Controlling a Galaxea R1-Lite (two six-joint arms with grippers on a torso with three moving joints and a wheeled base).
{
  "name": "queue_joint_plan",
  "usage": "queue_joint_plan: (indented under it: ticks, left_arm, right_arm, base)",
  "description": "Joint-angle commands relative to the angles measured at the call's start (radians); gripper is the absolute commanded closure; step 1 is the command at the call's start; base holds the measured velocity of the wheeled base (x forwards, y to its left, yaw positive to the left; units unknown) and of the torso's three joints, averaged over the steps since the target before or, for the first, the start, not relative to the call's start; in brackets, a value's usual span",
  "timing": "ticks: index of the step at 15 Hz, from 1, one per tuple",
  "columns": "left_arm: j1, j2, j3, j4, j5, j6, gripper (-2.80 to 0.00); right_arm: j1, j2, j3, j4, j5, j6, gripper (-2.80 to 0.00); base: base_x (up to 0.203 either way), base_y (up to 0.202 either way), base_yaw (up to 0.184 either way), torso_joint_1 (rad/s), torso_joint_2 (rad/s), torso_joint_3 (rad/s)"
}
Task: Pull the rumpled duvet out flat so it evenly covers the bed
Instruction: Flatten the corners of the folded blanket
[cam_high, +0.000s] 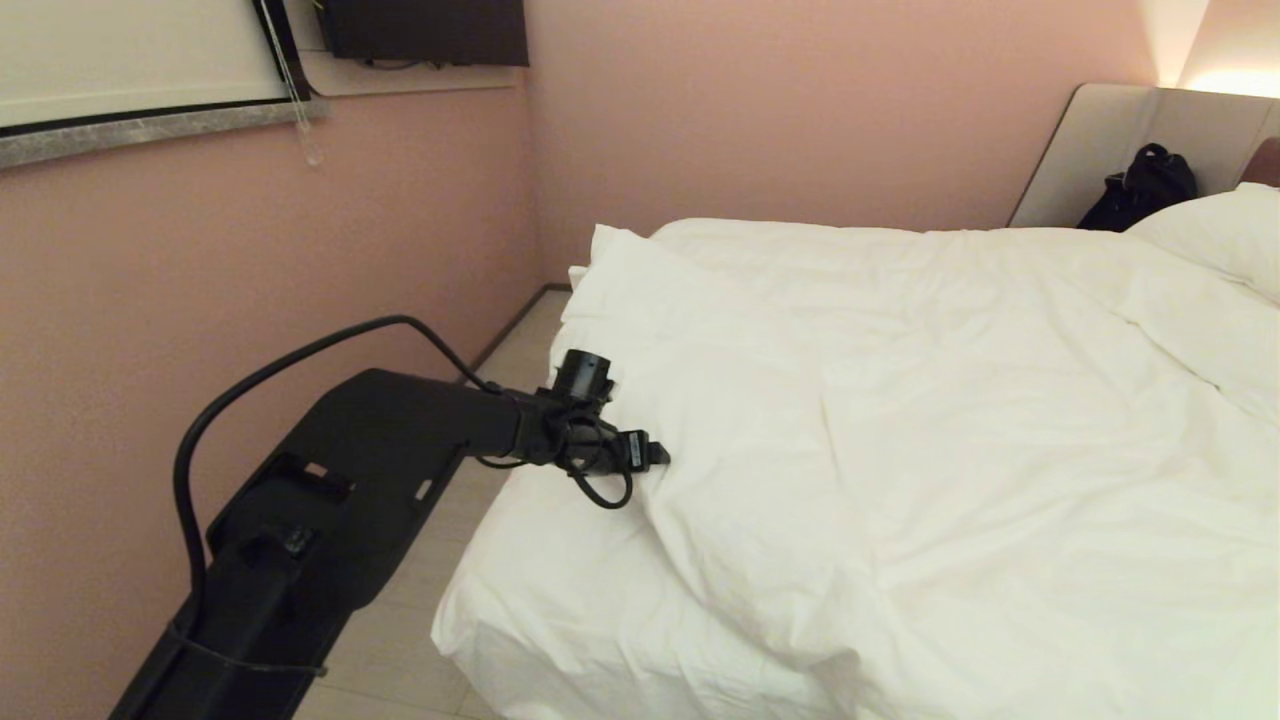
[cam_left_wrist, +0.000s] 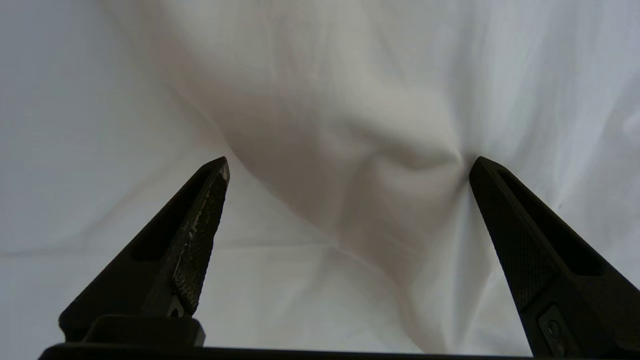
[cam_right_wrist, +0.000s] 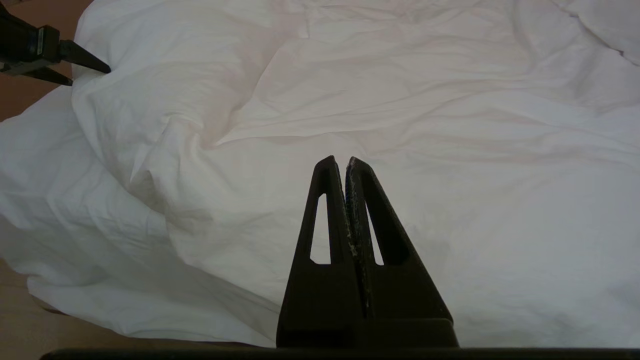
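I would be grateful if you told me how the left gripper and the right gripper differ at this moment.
The left gripper has its fingers spread wide; the right gripper has its fingers pressed together. The left gripper sits against the rumpled side edge of the duvet; the right gripper hangs above the duvet, touching nothing. Both are black with tapered fingers, and neither holds anything.

A bedroom, hotel-like — the bed (cam_high: 560, 600) with its white duvet (cam_high: 900, 420) fills a corner of pink walls (cam_high: 800, 110). At its head, a pillow (cam_high: 1215, 235), padded headboard (cam_high: 1090, 140) and a warm lamp glow — beside it, tiled floor (cam_high: 510, 350).
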Motion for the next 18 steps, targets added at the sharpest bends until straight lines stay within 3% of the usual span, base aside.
queue_joint_plan:
  ticks: [1,13,18]
  left_arm:
    - [-0.001,0.016,0.0,-0.002,-0.006,0.013,-2.8]
    - [-0.04,0.058,-0.003,-0.082,-0.028,0.138,-2.8]
    - [-0.057,0.065,-0.003,-0.098,-0.031,0.144,-2.8]
  right_arm:
    - [0.0,0.0,0.0,-0.001,0.0,0.0,0.0]
    - [0.0,0.0,0.0,-0.001,0.0,0.0,0.0]
    - [0.0,0.0,0.0,0.001,0.0,0.0,0.0]
  base:
    - [0.0,0.0,0.0,0.0,0.0,0.0]
    - [0.0,0.0,0.0,0.0,0.0,0.0]
    - [0.0,0.0,0.0,0.0,0.0,0.0]
